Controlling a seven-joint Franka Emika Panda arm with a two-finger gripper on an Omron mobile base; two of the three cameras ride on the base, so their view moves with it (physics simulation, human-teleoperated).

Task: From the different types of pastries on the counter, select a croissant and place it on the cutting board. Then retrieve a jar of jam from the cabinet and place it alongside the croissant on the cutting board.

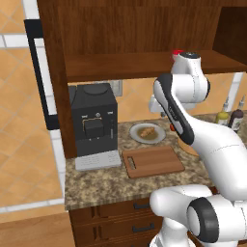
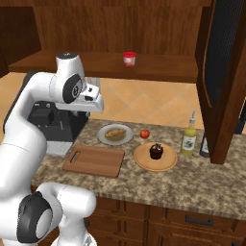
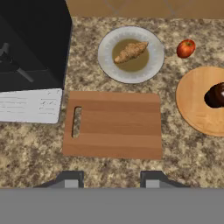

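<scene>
The golden-tan croissant [image 3: 130, 51] [image 1: 147, 131] [image 2: 115, 133] lies on a grey plate [image 3: 107, 61] at the back of the granite counter [image 2: 192, 187]. In front of it the reddish-brown cutting board [image 3: 116, 124] [image 1: 153, 161] [image 2: 93, 161] lies bare, slot handle to the left. My gripper [image 3: 110, 180] hangs high above the board's near edge, open, with nothing between its fingers. A dark brown pastry [image 3: 217, 95] [image 2: 156, 151] sits on a round tan plate [image 2: 166, 163]. The red jar of jam [image 2: 129, 58] [image 1: 177, 52] stands on the shelf of the open cabinet [image 2: 158, 72].
A black coffee machine [image 1: 94, 120] [image 3: 30, 43] stands left of the board. A small red fruit [image 3: 186, 48] [image 2: 144, 133] lies between the two plates. Bottles [image 2: 189, 137] [image 1: 223, 117] stand at the right, beside the open cabinet door [image 2: 226, 81]. Drawers run below the counter edge.
</scene>
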